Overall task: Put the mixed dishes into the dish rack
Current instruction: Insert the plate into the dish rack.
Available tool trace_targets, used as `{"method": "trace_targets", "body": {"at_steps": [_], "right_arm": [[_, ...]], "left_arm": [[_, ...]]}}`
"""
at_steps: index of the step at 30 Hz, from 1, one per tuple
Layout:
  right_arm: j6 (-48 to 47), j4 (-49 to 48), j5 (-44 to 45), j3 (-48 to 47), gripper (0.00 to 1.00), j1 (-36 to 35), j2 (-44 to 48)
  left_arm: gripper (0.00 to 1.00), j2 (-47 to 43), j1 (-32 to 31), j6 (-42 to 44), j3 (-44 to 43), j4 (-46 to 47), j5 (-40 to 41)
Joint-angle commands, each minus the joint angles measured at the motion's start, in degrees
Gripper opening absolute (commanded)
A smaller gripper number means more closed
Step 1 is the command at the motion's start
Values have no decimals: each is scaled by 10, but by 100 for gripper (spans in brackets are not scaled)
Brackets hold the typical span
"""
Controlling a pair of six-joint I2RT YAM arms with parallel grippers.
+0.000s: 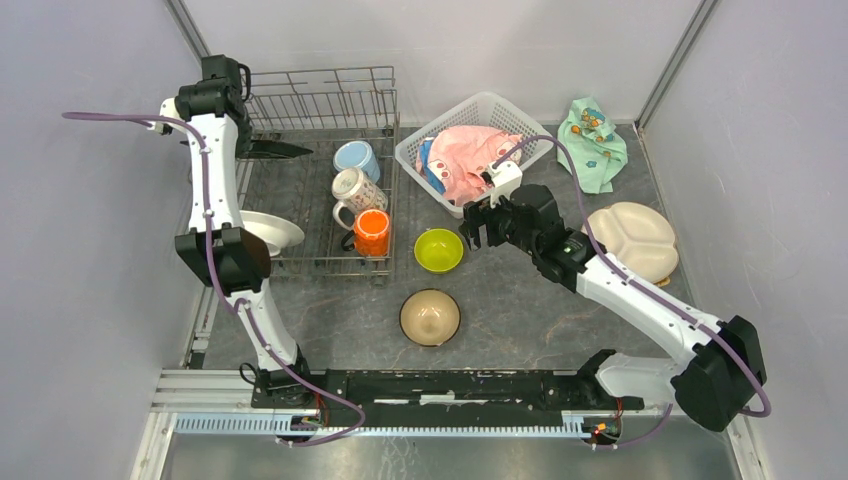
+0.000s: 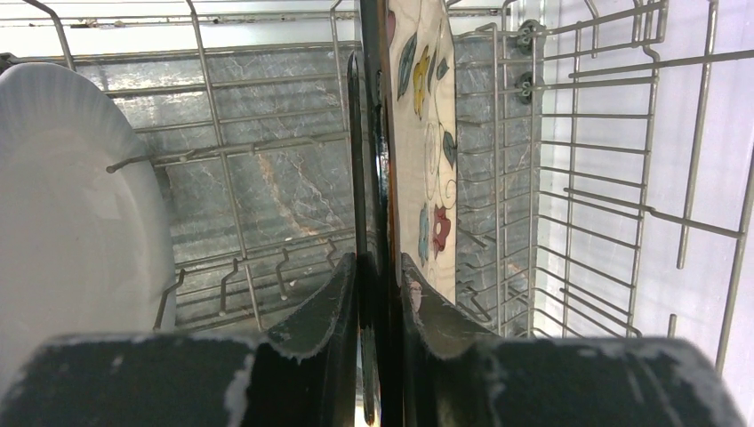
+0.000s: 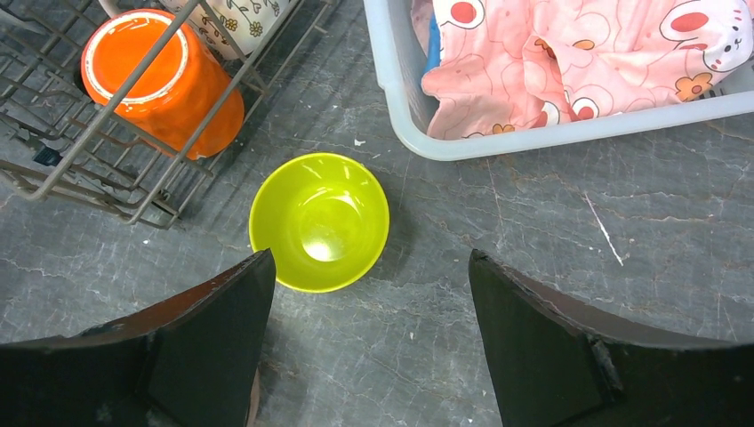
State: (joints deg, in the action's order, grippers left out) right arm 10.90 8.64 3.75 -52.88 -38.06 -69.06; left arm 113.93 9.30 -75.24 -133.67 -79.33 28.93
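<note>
Shot from high above and behind the two arm bases, looking down and forward over the whole table (image 1: 520,310), from the dish rack (image 1: 320,100) at upper left to the white lattice basket (image 1: 470,108) at upper centre.

Taken from the left wrist, above that rack and facing down at its wire floor, very close behind the left gripper (image 2: 378,267) and an edge-on dark-edged plate (image 2: 378,133). Overlapping the overhead view at the rack wires and a white plate (image 2: 80,222).

From the right wrist, pointing almost straight down, fairly near the tabletop, past the right gripper (image 3: 372,258). Overlapping the overhead view at the lime-green bowl (image 3: 319,221), orange mug (image 3: 160,76), rack corner and basket rim.
</note>
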Motion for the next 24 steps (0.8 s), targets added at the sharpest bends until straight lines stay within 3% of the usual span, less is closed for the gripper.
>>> {"method": "trace_targets", "body": {"at_steps": [1, 24], "right_arm": [[3, -24, 11, 0, 86, 3, 16], [-12, -15, 30, -13, 87, 3, 13]], "left_arm": [[2, -40, 4, 2, -37, 101, 18], [2, 14, 5, 29, -35, 109, 3]]}}
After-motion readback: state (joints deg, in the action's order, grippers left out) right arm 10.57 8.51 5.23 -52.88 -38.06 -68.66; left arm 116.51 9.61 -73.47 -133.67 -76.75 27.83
